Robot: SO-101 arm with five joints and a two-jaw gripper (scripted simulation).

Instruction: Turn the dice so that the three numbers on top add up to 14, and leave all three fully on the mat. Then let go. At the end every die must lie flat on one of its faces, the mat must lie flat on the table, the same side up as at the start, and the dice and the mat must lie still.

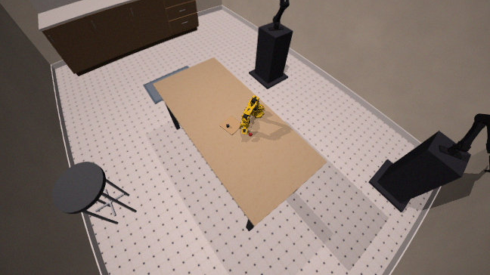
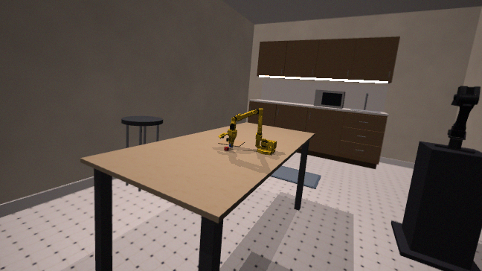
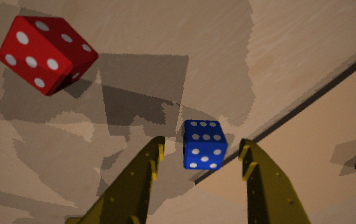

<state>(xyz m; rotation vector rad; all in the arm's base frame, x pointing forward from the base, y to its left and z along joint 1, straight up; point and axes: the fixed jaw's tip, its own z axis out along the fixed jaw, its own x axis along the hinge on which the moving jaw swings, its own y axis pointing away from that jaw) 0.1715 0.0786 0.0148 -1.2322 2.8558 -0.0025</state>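
Observation:
A blue die (image 3: 204, 145) (image 2: 230, 147) lies on the bare table just beside the edge of the tan mat (image 3: 310, 140) (image 1: 234, 129). My gripper (image 3: 202, 146) (image 1: 245, 131) (image 2: 230, 144) is low over it, open, with one finger on each side and a gap to both. A red die (image 3: 47, 52) (image 1: 249, 134) (image 2: 225, 148) lies on the table further from the mat. A black die (image 1: 227, 124) sits on the mat; it is outside the wrist view.
The yellow arm (image 1: 251, 109) (image 2: 259, 129) stands on the wooden table (image 1: 265, 168) behind the mat. Two black pedestals with dark arms (image 1: 271, 55) (image 1: 420, 172) and a stool (image 1: 78, 187) stand on the floor around the table.

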